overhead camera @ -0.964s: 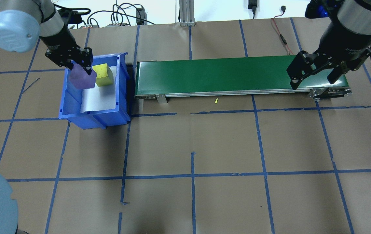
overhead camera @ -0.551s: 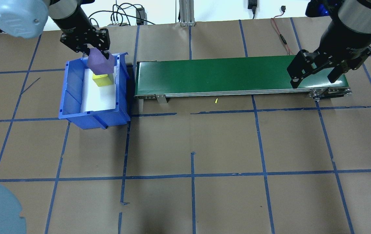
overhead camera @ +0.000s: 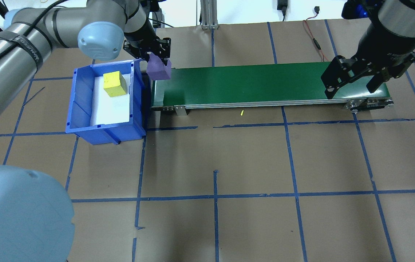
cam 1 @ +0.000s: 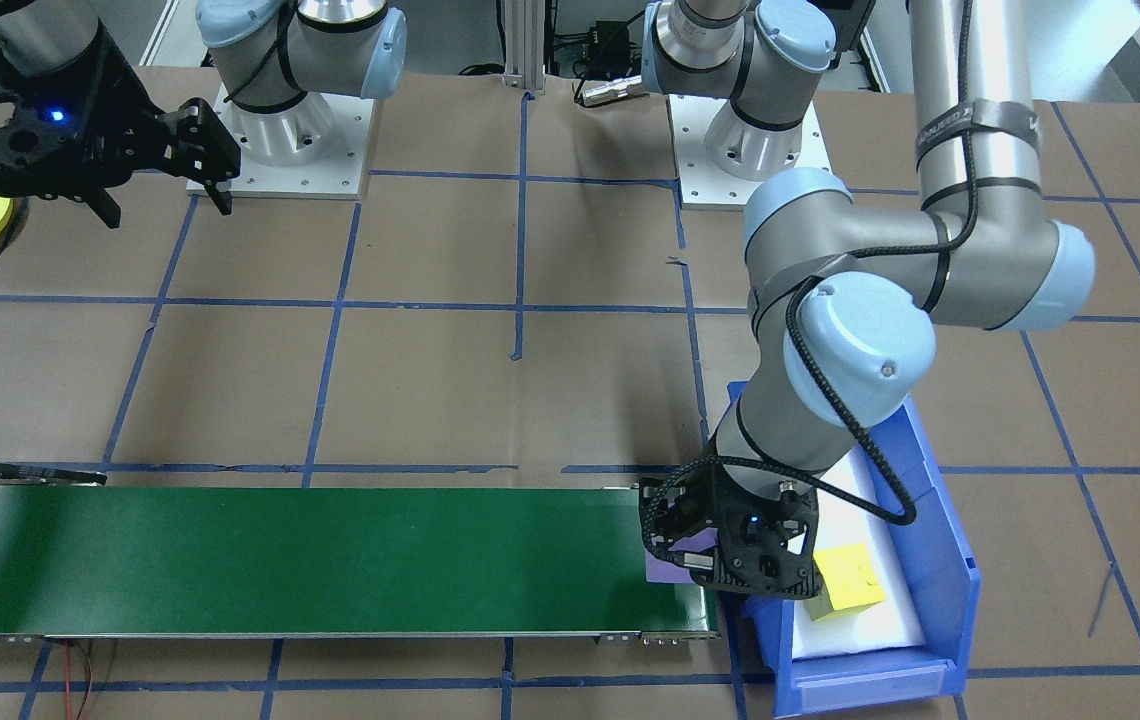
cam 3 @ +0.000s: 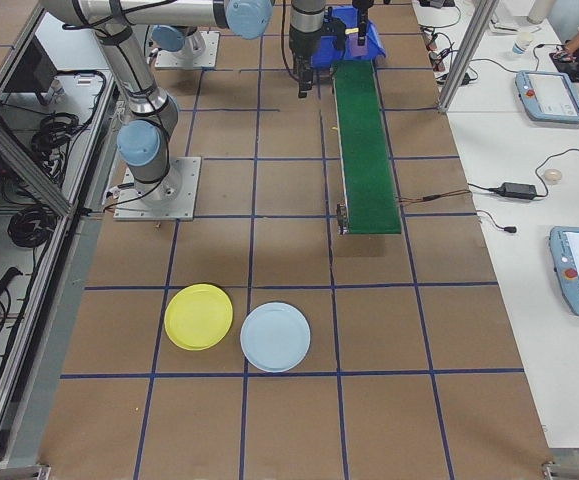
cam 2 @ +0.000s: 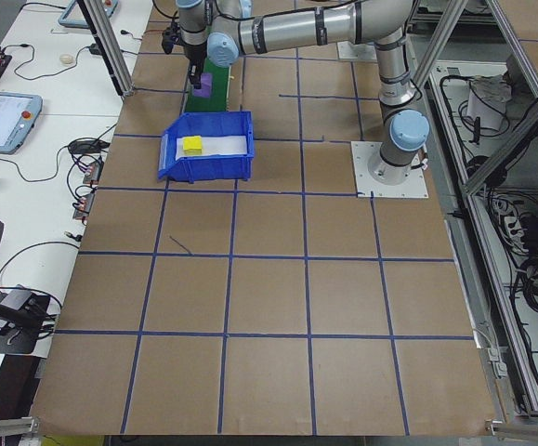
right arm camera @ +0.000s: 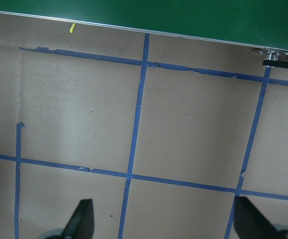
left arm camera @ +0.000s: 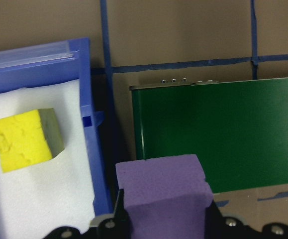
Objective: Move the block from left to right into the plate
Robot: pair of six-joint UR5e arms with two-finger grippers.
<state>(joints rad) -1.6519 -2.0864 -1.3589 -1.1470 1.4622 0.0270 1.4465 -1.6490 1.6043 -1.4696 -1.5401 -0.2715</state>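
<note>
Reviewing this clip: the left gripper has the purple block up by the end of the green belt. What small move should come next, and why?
Probably ease the left gripper a little further over the green conveyor belt and lower it. The purple block sits clamped between the fingers right at the belt's end beside the blue bin, only partly over the belt. The right gripper hangs open at the far end.

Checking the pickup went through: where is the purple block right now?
In the overhead view the purple block is held in the left gripper over the left end of the green conveyor belt, just right of the blue bin.
</note>
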